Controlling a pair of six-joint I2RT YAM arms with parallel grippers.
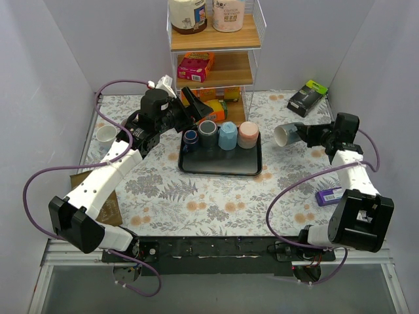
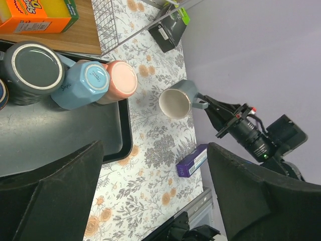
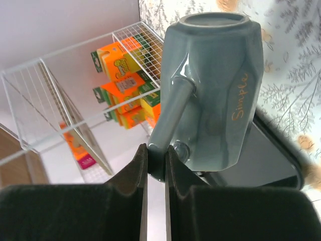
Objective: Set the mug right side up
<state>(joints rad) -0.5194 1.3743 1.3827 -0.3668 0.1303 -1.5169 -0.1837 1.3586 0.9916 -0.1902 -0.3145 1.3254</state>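
Right wrist view shows the glossy grey-blue faceted ceramic mug (image 3: 215,85) caught by its handle (image 3: 168,113). The right pincer (image 3: 155,150) is pressed together on that handle, its fingers nearly meeting.

In the top external view the mug lies at 3 o'clock from the black rectangular tray (image 1: 222,169). It seems lifted clear of the floral tabletop (image 1: 196,206), though contact is hard to rule out. Its long axis lies about level and runs 9-to-3, with the mouth toward 9 o'clock and the base toward the right pincer at 3 o'clock. The mug is therefore on its side, neither inverted nor upright. I judge that a wrist roll must bring the mouth to point up before it is set down.

The left pincer (image 2: 155,191) hangs spread wide and empty over the tray's 11 o'clock corner, well apart from the mug, so the right arm has the job.
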